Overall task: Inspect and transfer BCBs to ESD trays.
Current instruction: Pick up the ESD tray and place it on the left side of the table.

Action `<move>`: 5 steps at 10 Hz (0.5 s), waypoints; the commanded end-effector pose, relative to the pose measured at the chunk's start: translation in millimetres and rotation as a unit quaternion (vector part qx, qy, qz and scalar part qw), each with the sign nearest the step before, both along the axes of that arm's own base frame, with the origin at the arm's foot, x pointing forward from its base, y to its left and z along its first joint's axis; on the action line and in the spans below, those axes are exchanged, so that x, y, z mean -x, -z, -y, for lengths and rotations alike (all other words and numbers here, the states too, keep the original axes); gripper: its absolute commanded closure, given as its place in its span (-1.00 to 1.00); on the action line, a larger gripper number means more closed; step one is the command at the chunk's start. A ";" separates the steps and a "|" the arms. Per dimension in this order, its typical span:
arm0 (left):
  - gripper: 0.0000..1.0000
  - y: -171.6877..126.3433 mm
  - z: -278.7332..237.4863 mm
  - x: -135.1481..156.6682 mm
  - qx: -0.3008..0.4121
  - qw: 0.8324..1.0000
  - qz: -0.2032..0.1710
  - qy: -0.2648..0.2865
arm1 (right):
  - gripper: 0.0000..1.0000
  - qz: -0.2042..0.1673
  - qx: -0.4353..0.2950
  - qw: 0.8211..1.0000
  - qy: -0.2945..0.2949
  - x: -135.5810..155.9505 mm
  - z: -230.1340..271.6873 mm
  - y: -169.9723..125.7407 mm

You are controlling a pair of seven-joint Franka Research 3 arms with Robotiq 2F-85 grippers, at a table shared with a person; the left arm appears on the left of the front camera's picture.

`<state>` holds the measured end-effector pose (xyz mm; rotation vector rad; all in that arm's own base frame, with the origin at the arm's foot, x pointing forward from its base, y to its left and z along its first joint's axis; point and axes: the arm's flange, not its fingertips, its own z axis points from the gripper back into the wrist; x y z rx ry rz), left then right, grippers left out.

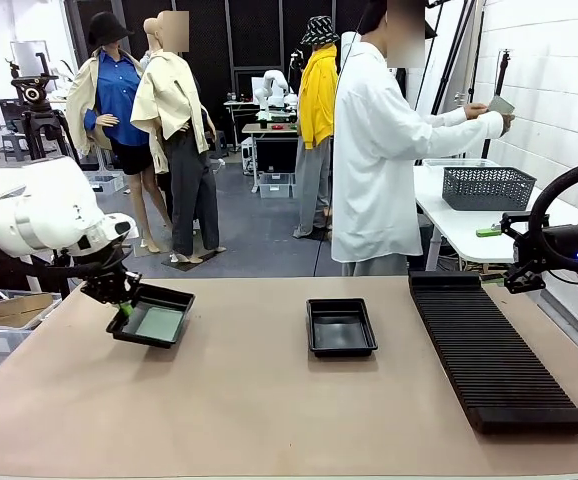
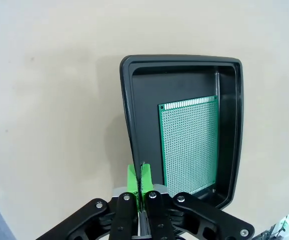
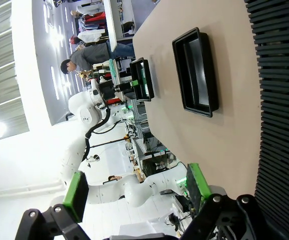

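**Front view.** Above the tan table (image 1: 269, 410), the left gripper (image 1: 121, 298) is clenched on the near-left rim of the left tray (image 1: 172, 294). This is a shallow black rectangular plastic tray with a raised rim, at the table's left. A thin flat green circuit board (image 1: 159, 323) lies on its floor. The matching black middle tray (image 1: 341, 327) sits at the table's centre, well apart. A long black ribbed rack (image 1: 494, 355) runs along the right side. The right gripper (image 1: 522, 277) hangs above its far end. A person (image 1: 374, 150) in a white coat stands at the far side, turned right, near a grey mesh basket (image 1: 487, 187).

**Left wrist view.** The green pads (image 2: 131, 177) are pinched onto the left tray's long rim (image 2: 126, 100). The circuit board (image 2: 189, 145) lies flat inside, toward the opposite wall.

**Right wrist view.** The right gripper's jaws stand released, wide apart, with nothing between the pads (image 3: 76, 192). The rack (image 3: 279, 90) lies below, the middle tray (image 3: 197, 70) just beside it, and the left tray (image 3: 148, 84) farther off.
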<state>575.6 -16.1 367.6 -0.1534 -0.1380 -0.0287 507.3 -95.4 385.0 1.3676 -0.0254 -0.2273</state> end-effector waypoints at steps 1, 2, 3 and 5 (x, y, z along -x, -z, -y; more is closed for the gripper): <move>1.00 1.8 -23.9 16.3 0.009 1.000 0.006 0.018 | -1.00 -0.002 -0.001 1.000 -0.002 -1.6 -1.3 -2.1; 1.00 3.8 -34.2 21.1 0.011 1.000 0.009 0.021 | -1.00 -0.002 -0.001 1.000 -0.002 -1.6 -1.3 -2.1; 1.00 5.3 -44.6 25.7 0.016 1.000 0.012 0.024 | -1.00 -0.002 -0.001 1.000 -0.002 -1.6 -1.3 -2.1; 1.00 13.3 -67.1 31.4 0.025 0.999 0.022 0.027 | -1.00 -0.002 -0.001 1.000 -0.002 -1.6 -1.3 -2.1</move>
